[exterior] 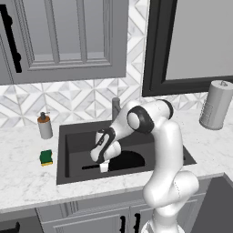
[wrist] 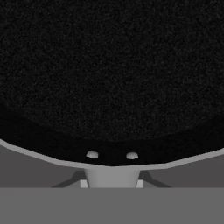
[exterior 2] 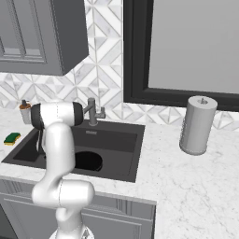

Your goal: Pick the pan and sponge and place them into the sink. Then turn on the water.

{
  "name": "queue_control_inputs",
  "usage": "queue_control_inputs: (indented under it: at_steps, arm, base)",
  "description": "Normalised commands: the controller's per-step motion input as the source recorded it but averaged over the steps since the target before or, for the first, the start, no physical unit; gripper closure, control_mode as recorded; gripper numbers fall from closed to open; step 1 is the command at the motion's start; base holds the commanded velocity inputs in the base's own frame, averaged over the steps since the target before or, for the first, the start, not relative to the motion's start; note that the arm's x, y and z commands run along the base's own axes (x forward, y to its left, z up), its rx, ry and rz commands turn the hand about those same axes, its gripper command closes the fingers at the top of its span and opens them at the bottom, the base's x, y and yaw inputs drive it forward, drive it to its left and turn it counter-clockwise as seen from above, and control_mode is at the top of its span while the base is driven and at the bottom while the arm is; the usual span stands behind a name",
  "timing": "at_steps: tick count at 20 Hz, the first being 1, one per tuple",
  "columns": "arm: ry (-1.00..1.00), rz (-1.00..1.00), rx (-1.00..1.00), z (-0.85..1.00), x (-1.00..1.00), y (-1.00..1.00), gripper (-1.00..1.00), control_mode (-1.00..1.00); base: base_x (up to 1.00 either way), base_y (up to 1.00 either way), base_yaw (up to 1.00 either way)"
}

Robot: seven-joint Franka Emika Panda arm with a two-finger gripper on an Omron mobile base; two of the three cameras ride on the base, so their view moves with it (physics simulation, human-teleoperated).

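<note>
Black and rigid, the pan (exterior: 129,160) sits low in the sink (exterior: 68,136) with our end effector (exterior: 103,167) seemingly pinching its thin handle, top-heavy there, while the soft, light sponge (exterior: 46,157) waits on the tabletop (exterior: 27,182).

A white marble counter (exterior: 27,182) runs under a wall of grey and white triangle tiles (exterior: 82,98). Grey cabinets (exterior: 68,36) hang above, and a dark-framed window (exterior 2: 186,51) stands at the right.
</note>
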Motion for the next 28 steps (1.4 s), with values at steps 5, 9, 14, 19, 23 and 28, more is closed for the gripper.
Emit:
queue_control_inputs:
  at_steps: [5, 9, 14, 19, 23, 28]
  arm:
    - [0.00, 0.00, 0.00, -0.31, 0.12, 0.00, 1.00, -1.00]
    - [0.00, 0.00, 0.00, -0.29, 0.12, 0.02, 1.00, -1.00]
    - [-0.01, -0.01, 0.00, -0.28, 0.10, 0.06, 1.00, -1.00]
    - [-0.01, 0.00, 0.00, -0.15, 0.03, 0.19, -1.00, -1.00]
    - [-0.01, 0.00, -0.02, 0.20, 0.00, 0.19, -1.00, -1.00]
    - [0.00, 0.01, -0.09, 0.69, 0.00, 0.15, -1.00, -1.00]
  base:
    - [0.00, 0.00, 0.00]
    - [0.00, 0.00, 0.00]
    - [0.00, 0.00, 0.00]
    - [0.00, 0.00, 0.00]
    - [0.00, 0.00, 0.00]
    - [0.00, 0.00, 0.00]
